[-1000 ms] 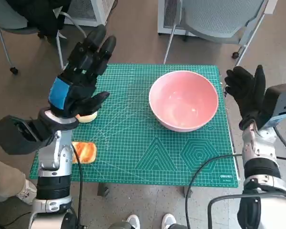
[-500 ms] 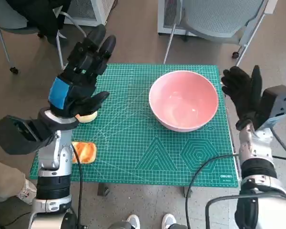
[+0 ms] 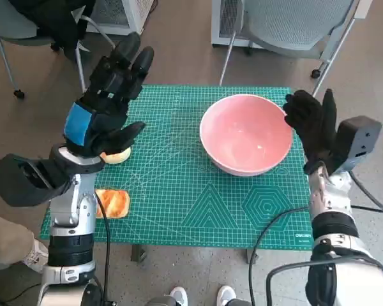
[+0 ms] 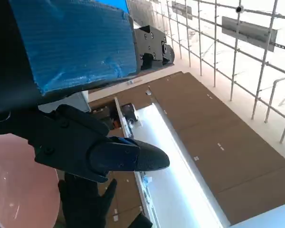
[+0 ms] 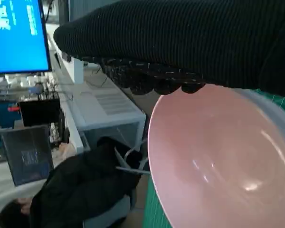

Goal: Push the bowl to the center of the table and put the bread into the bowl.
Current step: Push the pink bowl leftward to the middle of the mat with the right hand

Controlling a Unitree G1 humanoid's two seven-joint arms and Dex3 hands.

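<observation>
right hand (image 3: 314, 127) open-fingered, apparently touching the pink bowl (image 3: 246, 134) rim. left hand (image 3: 105, 105) spread, empty, above a bread roll (image 3: 117, 155). risk: high contact tips the bowl.

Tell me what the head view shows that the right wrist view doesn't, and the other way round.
Only the head view shows the bread, a pale roll and the left hand. Only the right wrist view shows a blue screen and a person in black. Both show the pink bowl and the right hand beside its rim.
</observation>
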